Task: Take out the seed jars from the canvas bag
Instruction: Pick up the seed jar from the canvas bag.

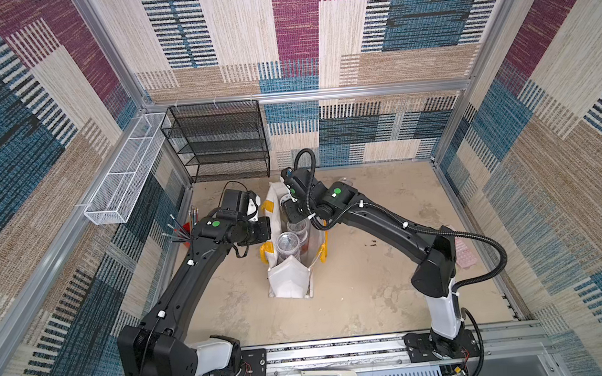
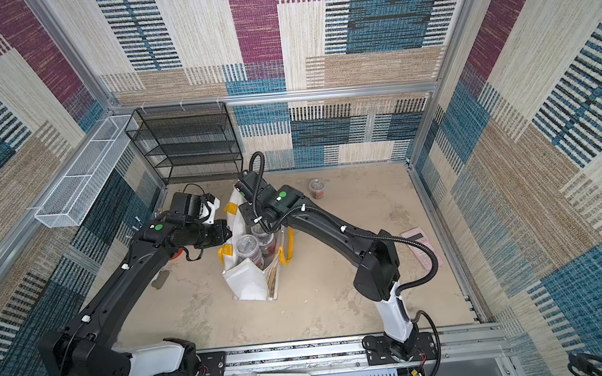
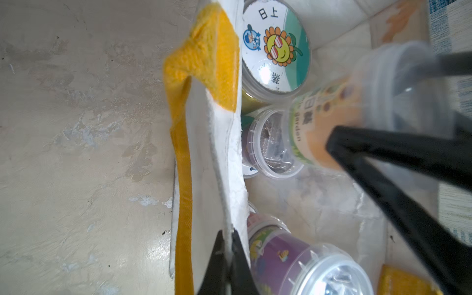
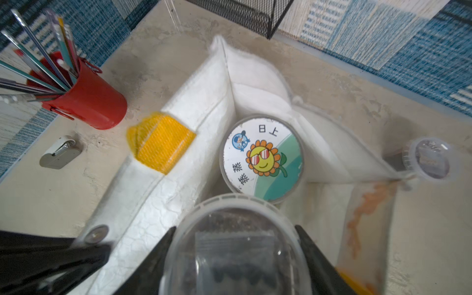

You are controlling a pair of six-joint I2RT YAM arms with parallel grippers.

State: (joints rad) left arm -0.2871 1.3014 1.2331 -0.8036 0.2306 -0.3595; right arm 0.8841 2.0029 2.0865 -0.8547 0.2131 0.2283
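The white canvas bag [image 1: 287, 279] [image 2: 244, 282] with yellow straps stands open mid-table. My left gripper [image 3: 228, 237] [image 1: 268, 230] is shut on its left rim, pinching the white cloth. Inside stand several seed jars: one with a sunflower picture lid [image 4: 263, 158] [image 3: 275, 48], a small clear tub [image 3: 270, 143] and a purple-labelled jar [image 3: 293, 258]. My right gripper [image 4: 235, 229] [image 1: 294, 218] reaches into the bag, its fingers pressed on both sides of a clear-lidded, orange-labelled seed jar [image 4: 235, 255] [image 3: 344, 120]. Another small seed tub [image 2: 316, 188] [image 4: 431, 158] stands on the table to the right of the bag's back end.
A red cup of pencils [image 4: 86, 99] [image 1: 187, 228] stands left of the bag, with a small grey object [image 4: 60, 153] near it. A black mesh shelf [image 1: 218, 140] and a white wire basket [image 1: 126, 171] sit at the back left. A pink flat item [image 2: 421, 246] lies at the right wall.
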